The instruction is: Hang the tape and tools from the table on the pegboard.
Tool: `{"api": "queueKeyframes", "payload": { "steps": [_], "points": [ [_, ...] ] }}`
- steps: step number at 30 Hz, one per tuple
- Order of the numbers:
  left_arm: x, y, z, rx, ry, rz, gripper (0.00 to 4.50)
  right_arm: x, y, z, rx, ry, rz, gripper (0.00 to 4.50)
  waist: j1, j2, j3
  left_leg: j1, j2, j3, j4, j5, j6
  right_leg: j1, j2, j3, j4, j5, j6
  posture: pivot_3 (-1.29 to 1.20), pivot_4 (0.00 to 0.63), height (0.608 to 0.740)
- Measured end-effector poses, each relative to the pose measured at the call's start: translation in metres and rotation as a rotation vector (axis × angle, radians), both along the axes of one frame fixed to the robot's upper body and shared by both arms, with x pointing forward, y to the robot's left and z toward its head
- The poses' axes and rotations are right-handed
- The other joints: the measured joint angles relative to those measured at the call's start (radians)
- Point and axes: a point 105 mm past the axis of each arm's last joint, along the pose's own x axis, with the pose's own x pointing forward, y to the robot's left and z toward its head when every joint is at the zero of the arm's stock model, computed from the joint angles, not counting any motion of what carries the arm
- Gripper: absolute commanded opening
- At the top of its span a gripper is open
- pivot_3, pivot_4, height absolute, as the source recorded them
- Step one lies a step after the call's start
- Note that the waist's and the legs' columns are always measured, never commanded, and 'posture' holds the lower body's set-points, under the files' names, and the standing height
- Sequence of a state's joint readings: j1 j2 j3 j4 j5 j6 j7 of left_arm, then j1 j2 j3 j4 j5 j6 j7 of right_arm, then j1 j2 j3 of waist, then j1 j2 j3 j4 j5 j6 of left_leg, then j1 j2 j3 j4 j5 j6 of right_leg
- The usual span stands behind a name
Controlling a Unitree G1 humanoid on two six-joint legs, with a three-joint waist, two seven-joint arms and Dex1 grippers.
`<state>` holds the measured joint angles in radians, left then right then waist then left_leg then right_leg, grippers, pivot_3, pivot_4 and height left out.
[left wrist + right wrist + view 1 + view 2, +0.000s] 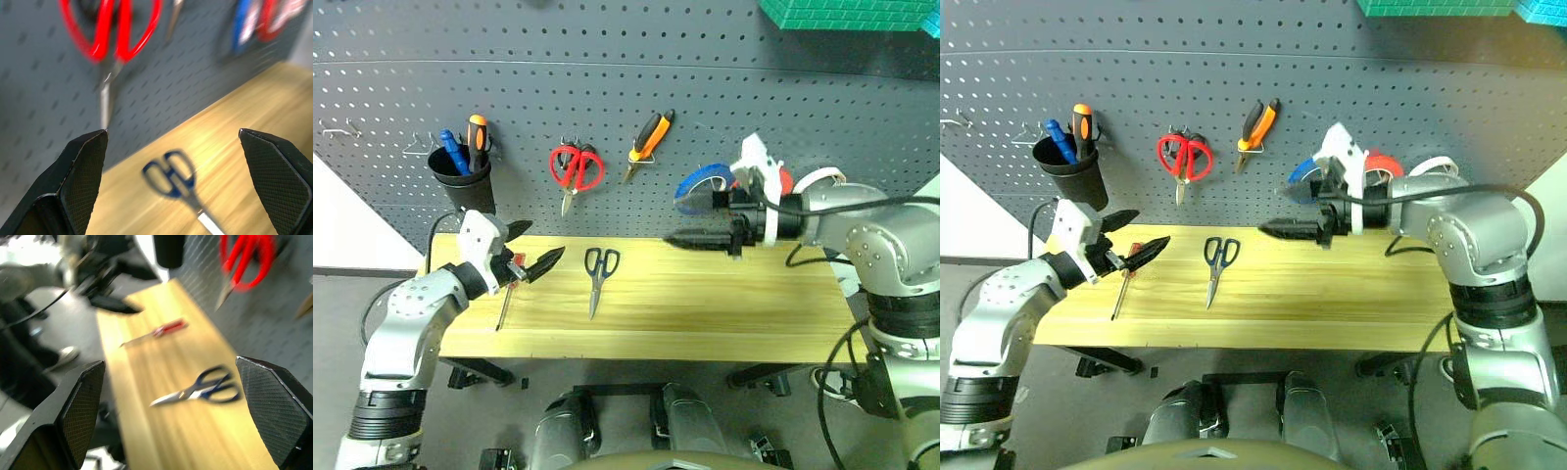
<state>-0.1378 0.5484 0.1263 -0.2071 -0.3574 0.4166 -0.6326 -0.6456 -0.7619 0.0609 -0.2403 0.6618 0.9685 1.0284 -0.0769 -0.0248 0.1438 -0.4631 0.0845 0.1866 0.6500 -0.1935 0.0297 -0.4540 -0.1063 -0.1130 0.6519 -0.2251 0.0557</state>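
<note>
Table [724, 323] before the pegboard [607, 88]. The dark-handled scissors [599, 277] lie flat on the table left of centre, long axis running front to back: handles toward the pegboard, blades toward the front edge. The red-handled screwdriver [1126, 281] lies near the table's left end, handle toward the pegboard, shaft toward the front edge, tilted slightly left. The pliers [648, 142] hang on the pegboard, orange-and-black handles up and to the right, nose down and to the left. The red tape [1386, 164] hangs on the pegboard behind the right arm, between a blue roll [703, 186] and a white roll [818, 178]. Left gripper [536, 247] is over the table's left end well above the screwdriver's handle, jaws spread, empty. Right gripper [690, 238] is above the table's right half, pointing left, jaws spread wide in its wrist view, empty. Red scissors [575, 168] hang blades down; a black cup [463, 181] holds two screwdrivers.
</note>
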Motion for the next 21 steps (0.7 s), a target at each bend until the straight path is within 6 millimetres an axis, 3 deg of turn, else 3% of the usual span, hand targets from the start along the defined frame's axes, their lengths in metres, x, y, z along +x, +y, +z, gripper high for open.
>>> {"api": "queueKeyframes", "payload": {
  "steps": [5,11,15,21],
  "points": [
    [0.006,-0.017,-0.026,0.013,0.088,0.081,4.50,0.004,-0.004,-0.014,-0.033,0.013,0.008,4.47,0.012,0.000,0.000,0.000,0.001,0.000,0.001,-0.001,0.001,0.000,-0.001,0.000,0.000,0.000,0.000,-0.07,0.142,0.730],
    [0.017,-0.044,-0.047,0.013,0.200,0.182,4.50,0.003,-0.014,-0.048,-0.087,0.066,0.024,4.47,0.036,0.000,0.001,0.000,0.000,0.000,0.002,-0.002,0.003,0.001,-0.003,-0.001,0.000,-0.002,-0.003,-0.08,0.166,0.730],
    [0.028,-0.064,-0.060,-0.002,0.299,0.256,4.50,0.009,-0.026,-0.052,-0.070,0.051,0.022,4.47,0.037,0.000,0.002,0.000,-0.001,-0.001,0.004,-0.003,0.007,0.004,-0.004,-0.001,-0.001,-0.002,-0.002,-0.10,0.180,0.730],
    [0.032,-0.071,-0.082,0.048,0.407,0.334,4.50,0.023,-0.046,-0.055,-0.073,-0.021,0.010,4.47,0.031,0.003,0.007,0.001,0.000,-0.001,0.004,-0.003,0.007,0.004,-0.004,-0.002,-0.001,-0.002,-0.002,-0.13,0.202,0.730]
  ]
}}
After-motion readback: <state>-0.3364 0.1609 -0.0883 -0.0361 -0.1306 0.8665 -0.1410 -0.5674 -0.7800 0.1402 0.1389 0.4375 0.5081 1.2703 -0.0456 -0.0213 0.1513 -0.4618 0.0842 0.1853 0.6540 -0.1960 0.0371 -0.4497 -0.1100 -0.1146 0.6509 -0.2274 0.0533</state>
